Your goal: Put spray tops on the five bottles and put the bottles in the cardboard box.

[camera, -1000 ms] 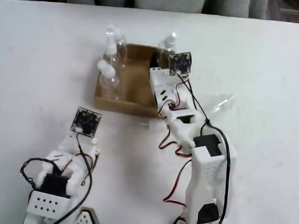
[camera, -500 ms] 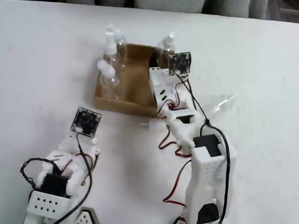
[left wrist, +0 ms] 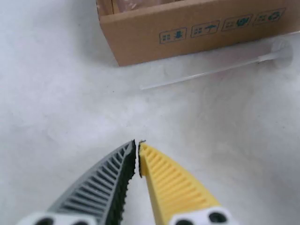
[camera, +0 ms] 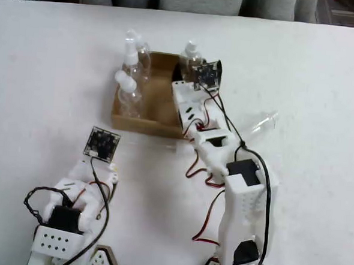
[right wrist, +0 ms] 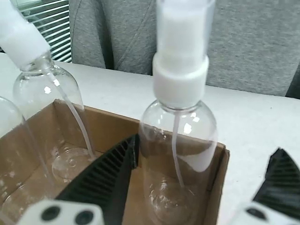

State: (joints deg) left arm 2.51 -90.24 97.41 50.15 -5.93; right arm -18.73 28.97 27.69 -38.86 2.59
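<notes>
The cardboard box [camera: 156,122] sits mid-table. Capped clear bottles [camera: 132,63] stand along its left wall. My right gripper [right wrist: 206,147] reaches over the box's far right corner. It is open, one finger on each side of a capped bottle [right wrist: 178,136] [camera: 190,54] standing upright in that corner. One uncapped bottle [camera: 263,122] lies on the table to the right of the right arm. A loose spray top [left wrist: 281,52] with its long tube lies just in front of the box. My left gripper [left wrist: 138,144] is shut and empty, low over the table before the box.
The box wall [left wrist: 197,28] faces the left gripper a short way ahead. The right arm's body and red and black cables [camera: 234,172] cover the table between the box and the near edge. Chair backs [right wrist: 262,37] stand behind the table.
The right arm has shifted slightly to the left over the box, and the capped bottle in the far right corner moved left with it. The left arm has stayed put.
</notes>
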